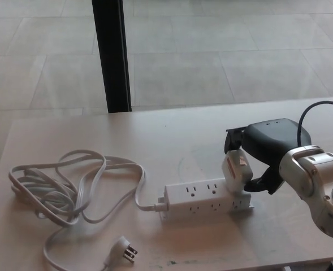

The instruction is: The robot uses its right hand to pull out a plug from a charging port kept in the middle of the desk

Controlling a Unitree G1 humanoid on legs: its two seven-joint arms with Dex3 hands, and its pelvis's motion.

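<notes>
A white power strip (pixel 203 199) lies across the middle of the pale desk (pixel 172 135). A white plug adapter (pixel 236 171) stands tilted at the strip's right end, touching its top. My right hand (pixel 265 152) comes in from the right and is shut on this plug, black fingers wrapped around its top and side. The strip's own white cord (pixel 70 189) loops in a loose coil to the left and ends in a pronged plug (pixel 124 249) lying near the desk's front edge. My left hand does not show.
A black vertical post (pixel 112 53) stands behind the desk's far edge, with tiled floor beyond. A black cable (pixel 319 107) arcs over my right wrist. The desk's front edge runs below the strip and the loose plug.
</notes>
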